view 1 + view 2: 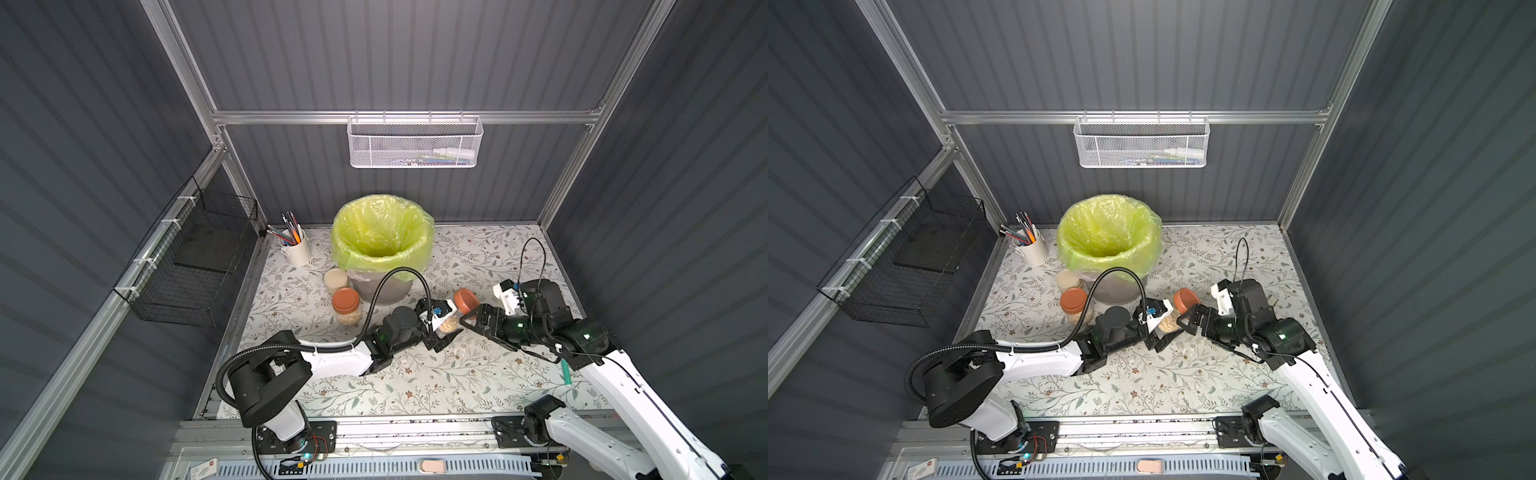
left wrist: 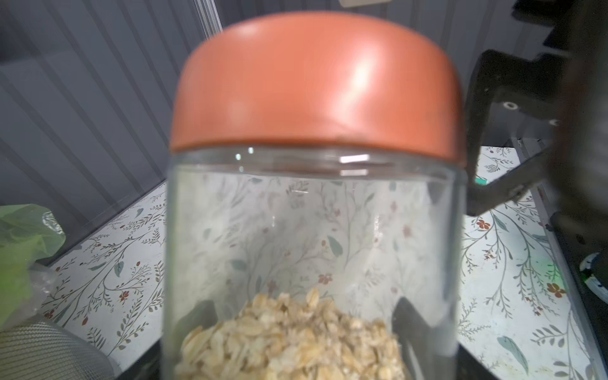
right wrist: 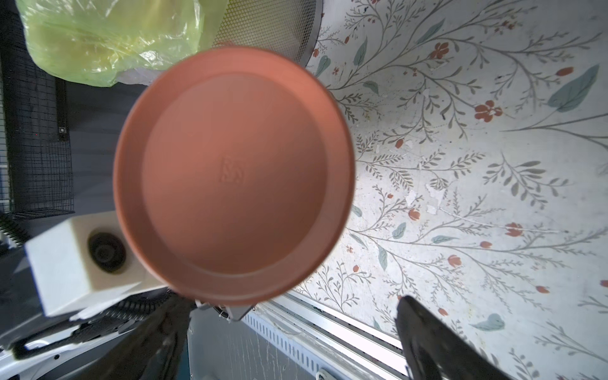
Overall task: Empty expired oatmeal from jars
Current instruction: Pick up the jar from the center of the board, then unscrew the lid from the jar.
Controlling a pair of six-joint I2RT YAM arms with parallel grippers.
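We see the left gripper (image 1: 446, 331) clenched on the glass body of the tilted jar (image 1: 449, 324). It holds the jar over the middle of the floral surface (image 1: 457, 386), a little toward the right edge. The terracotta lid (image 1: 465, 301) is on the jar and points toward the far right corner. In the left wrist view the oatmeal (image 2: 289, 342) lies as a heap of pale flakes in the lower part of the glass. The black fingers (image 2: 415, 317) show through the glass on both sides of it.

The right gripper (image 1: 473, 319) is released, with its jaws spread wide and nothing between them. It stands just beside the lid and faces its flat top. One finger is very near the rim; whether it touches, we cannot tell.

The second jar (image 1: 346, 309), with a terracotta lid, and the third jar (image 1: 336, 280), with a cream lid, stand upright and closed. They are just beside the grey bin (image 1: 386, 291), on its side toward the left edge. The white pen cup (image 1: 296, 251) stands in the far left corner. A few loose flakes (image 1: 459, 353) lie on the surface, near the tilted jar on its near-edge side.
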